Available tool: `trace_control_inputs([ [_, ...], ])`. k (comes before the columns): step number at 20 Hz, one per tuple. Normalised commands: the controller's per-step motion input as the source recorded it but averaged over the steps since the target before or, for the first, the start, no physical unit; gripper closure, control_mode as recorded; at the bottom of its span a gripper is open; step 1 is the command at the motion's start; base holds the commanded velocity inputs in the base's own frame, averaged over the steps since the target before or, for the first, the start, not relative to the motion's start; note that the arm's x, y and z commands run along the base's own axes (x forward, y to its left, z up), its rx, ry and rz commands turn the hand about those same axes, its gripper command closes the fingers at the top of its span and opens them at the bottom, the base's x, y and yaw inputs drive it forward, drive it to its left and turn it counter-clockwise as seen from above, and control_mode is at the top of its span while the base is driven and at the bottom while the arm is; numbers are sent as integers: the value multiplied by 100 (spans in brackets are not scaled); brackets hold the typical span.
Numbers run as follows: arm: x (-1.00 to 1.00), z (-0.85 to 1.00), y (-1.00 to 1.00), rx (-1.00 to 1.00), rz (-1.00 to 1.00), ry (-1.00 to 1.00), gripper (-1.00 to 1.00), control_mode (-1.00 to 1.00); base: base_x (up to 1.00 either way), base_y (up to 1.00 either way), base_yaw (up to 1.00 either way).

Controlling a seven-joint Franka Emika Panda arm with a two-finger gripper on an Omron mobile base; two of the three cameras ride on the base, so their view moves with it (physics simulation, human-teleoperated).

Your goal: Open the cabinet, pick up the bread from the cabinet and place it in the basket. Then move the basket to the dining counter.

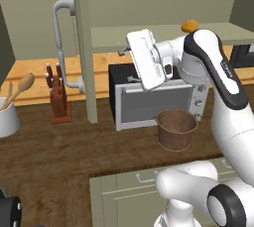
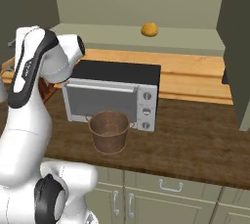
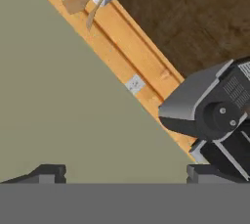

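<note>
From the left, a dark wood-grain tabletop [image 1: 44, 156] runs under an orange ledge [image 1: 34, 72]. The olive cabinet [image 1: 83, 47] door stands open edge-on, its grey handle [image 1: 62, 47] curving out. The bread [image 1: 190, 25], a small golden roll, sits on the cabinet shelf behind my arm. The brown basket [image 1: 176, 129] stands before the toaster oven [image 1: 149, 99].

From the right, bread [image 2: 149, 29] is on the shelf, well above the basket [image 2: 110, 131].

From my hand, my pincer [image 3: 126, 171] is spread wide, holding nothing, against olive panel.
</note>
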Motion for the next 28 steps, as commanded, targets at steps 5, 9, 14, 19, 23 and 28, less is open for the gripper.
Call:
trace_control_inputs([
  [5, 34, -57, -99, -27, 0, -18, -100, -100, 0, 0, 0],
  [9, 24, -47, -82, -58, 6, -35, -100, -100, 0, 0, 0],
  [14, 18, -45, -98, -31, 24, -65, -100, -100, 0, 0, 0],
  [19, 35, -27, -99, -26, 20, -59, -100, -100, 0, 0, 0],
  [23, 33, -4, -79, -42, 9, -59, -100, -100, 0, 0, 0],
  [28, 8, 20, -25, -58, -8, -29, -100, -100, 0, 0, 0],
])
